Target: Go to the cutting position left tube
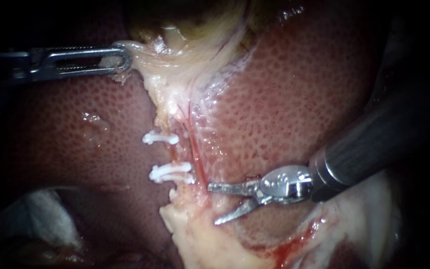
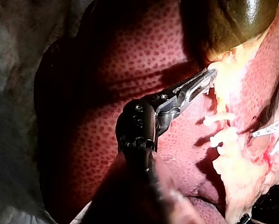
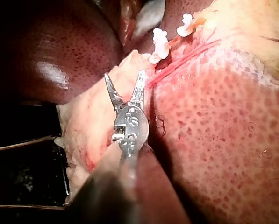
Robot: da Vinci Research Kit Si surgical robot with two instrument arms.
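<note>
Liver (image 1: 294, 99) backdrop; right instrument end effector (image 1: 213, 204) open, beside tube (image 1: 198, 164)

Across the liver (image 2: 130, 70) the left instrument (image 2: 208, 74) reaches, jaws clamped on pale tissue (image 2: 229, 81) at the gallbladder (image 2: 237, 18) edge; two white clips (image 2: 218, 117) sit beside its jaws, and the right instrument (image 2: 263, 143) lies beyond them, jaws apart.

Pale left tube (image 1: 174, 153) runs top to bottom, uncut, bearing white clips (image 1: 161, 138).

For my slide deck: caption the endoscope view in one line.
Open right instrument poised beside the lower white clip; left instrument grips pale tissue over the liver.
</note>
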